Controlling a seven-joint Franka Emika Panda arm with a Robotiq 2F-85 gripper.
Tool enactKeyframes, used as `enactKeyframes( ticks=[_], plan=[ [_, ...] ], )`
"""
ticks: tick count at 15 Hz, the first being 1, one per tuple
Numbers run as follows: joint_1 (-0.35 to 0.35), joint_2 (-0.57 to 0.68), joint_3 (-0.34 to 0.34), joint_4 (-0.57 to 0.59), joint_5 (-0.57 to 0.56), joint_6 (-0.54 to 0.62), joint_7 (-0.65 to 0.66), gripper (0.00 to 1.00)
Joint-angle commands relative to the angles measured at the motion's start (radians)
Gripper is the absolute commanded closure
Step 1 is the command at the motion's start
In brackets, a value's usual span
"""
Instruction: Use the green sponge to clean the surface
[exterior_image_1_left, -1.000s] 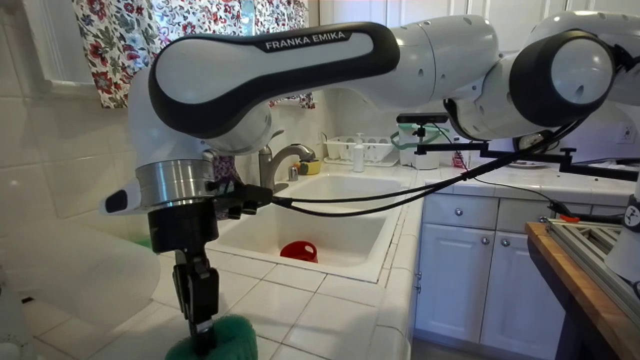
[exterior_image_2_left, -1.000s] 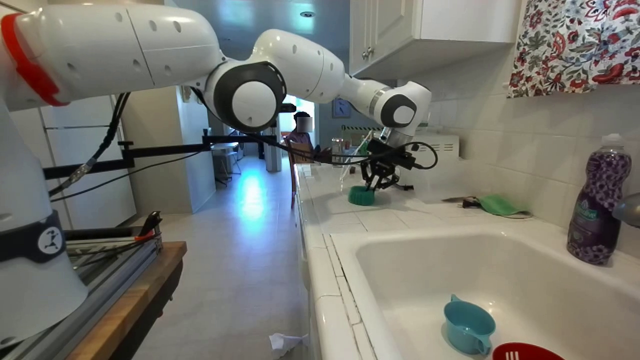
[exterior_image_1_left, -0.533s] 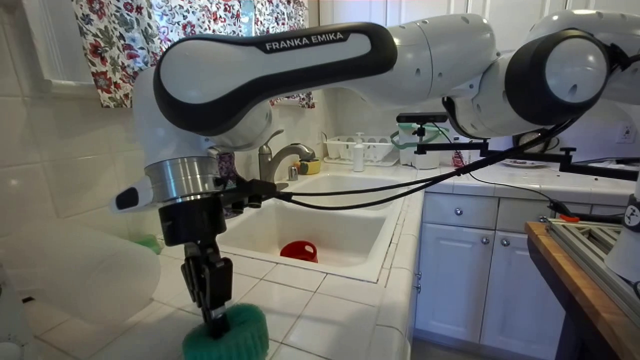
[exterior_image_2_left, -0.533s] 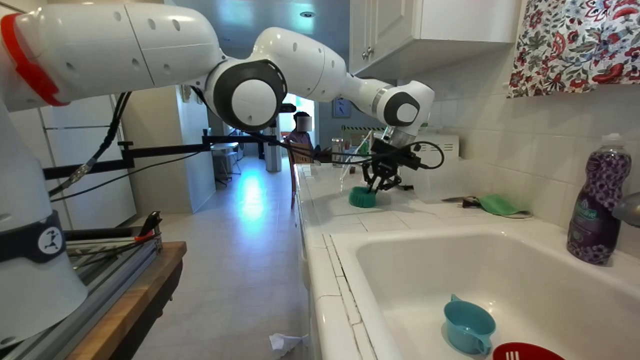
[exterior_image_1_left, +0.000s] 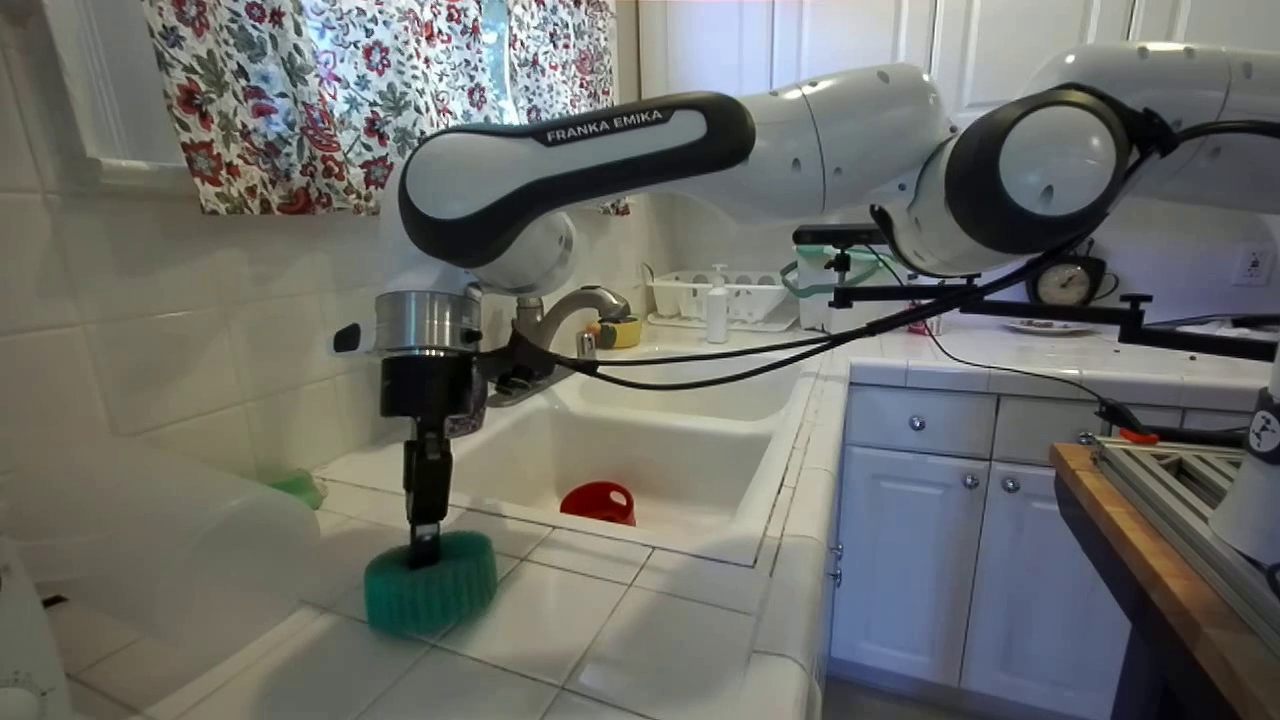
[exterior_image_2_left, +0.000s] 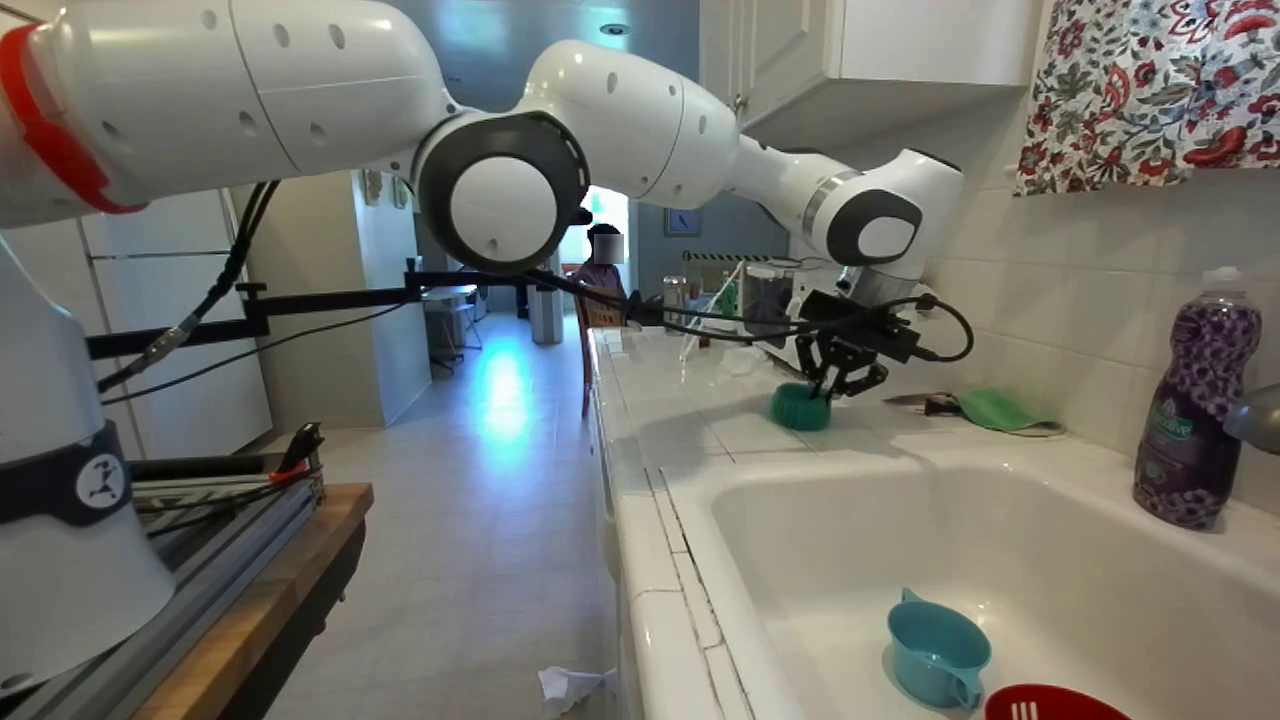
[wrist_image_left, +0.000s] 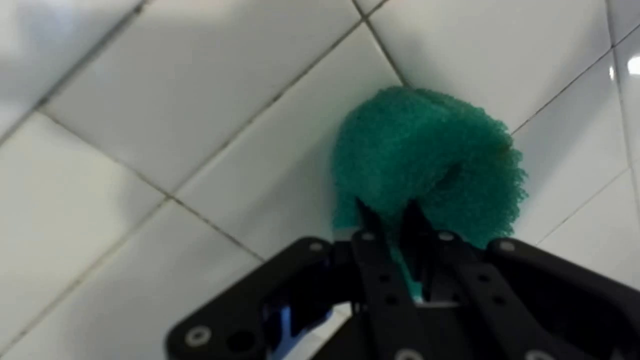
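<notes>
The green sponge (exterior_image_1_left: 440, 600) is a round, puffy teal-green scrubber. It rests on the white tiled countertop surface (exterior_image_1_left: 560, 615), just short of the sink, in both exterior views; the sponge (exterior_image_2_left: 798, 410) and the tiles (exterior_image_2_left: 740, 435) show there too. My gripper (exterior_image_1_left: 425, 552) points down, its fingertips sunk into the sponge's top. In an exterior view the gripper (exterior_image_2_left: 822, 392) stands over the sponge's wall side. In the wrist view the gripper's (wrist_image_left: 387, 215) fingers are close together with green sponge (wrist_image_left: 425, 145) pinched between them, on bare tiles (wrist_image_left: 225, 90). The sponge's underside is hidden.
The white sink (exterior_image_2_left: 760, 540) lies beside the tiles, holding a red cup (exterior_image_1_left: 600, 502) and a blue cup (exterior_image_2_left: 938, 655). A faucet (exterior_image_1_left: 575, 310), a purple soap bottle (exterior_image_2_left: 1195, 410) and a green cloth (exterior_image_2_left: 1003, 411) are along the wall. A translucent container (exterior_image_1_left: 170, 560) stands near the gripper.
My gripper and the sponge have slid along the countertop toward the sink and the tiled wall, mostly in the last half second. The sponge stays in the gripper.
</notes>
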Motion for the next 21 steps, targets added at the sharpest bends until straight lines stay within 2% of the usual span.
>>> enactKeyframes(
  ticks=[1,4,12,13,14,21],
  plan=[
    [-0.003,0.017,-0.013,0.009,-0.009,0.050,0.053,0.96],
    [0.012,-0.017,-0.057,-0.012,-0.057,-0.004,0.079,0.96],
    [0.090,-0.094,-0.183,-0.027,-0.241,-0.251,0.121,0.96],
    [0.096,-0.095,-0.186,-0.024,-0.252,-0.260,0.116,0.59],
    [0.100,-0.094,-0.189,-0.022,-0.259,-0.261,0.114,0.59],
    [0.098,-0.084,-0.176,-0.005,-0.245,-0.195,0.150,0.07]
  ],
)
